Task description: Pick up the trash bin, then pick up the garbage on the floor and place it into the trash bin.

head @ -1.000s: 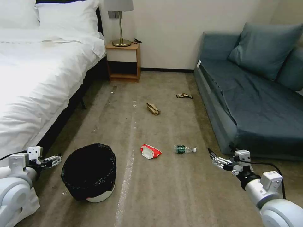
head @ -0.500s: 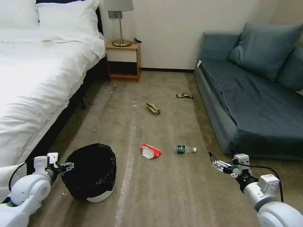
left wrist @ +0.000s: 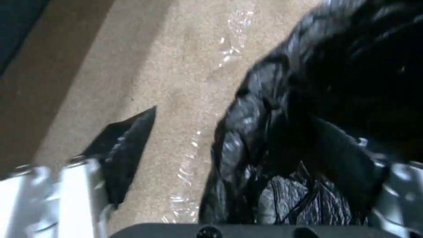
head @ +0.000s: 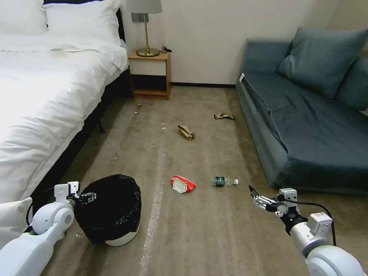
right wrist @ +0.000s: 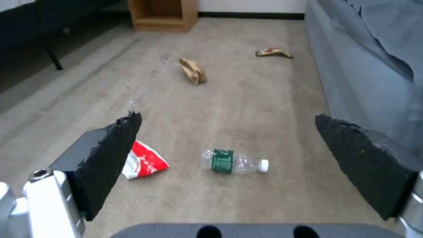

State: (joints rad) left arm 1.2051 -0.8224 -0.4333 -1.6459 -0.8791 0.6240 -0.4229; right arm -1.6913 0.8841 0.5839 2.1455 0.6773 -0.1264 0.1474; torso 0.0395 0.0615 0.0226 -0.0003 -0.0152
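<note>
The trash bin (head: 109, 209), white with a black bag over its rim (left wrist: 273, 109), stands on the carpet at the near left. My left gripper (head: 89, 197) is open at the bin's left rim, one finger (left wrist: 128, 145) outside over the carpet and the other on the bag side. The garbage lies ahead: a clear bottle (head: 224, 181) (right wrist: 233, 162), a red-and-white packet (head: 182, 184) (right wrist: 143, 162), a brown paper bag (head: 186, 132) (right wrist: 193, 71) and a dark wrapper (head: 224, 116) (right wrist: 273, 52). My right gripper (head: 256, 197) (right wrist: 227, 117) hangs wide open above the floor, short of the bottle.
A white bed (head: 46, 96) runs along the left and a blue sofa (head: 306, 115) along the right. A wooden nightstand (head: 150, 74) with a lamp stands against the back wall. Open carpet lies between them.
My left arm has swung right, bringing its gripper from beside the bin down to the rim. The right gripper has drifted slightly left and lower.
</note>
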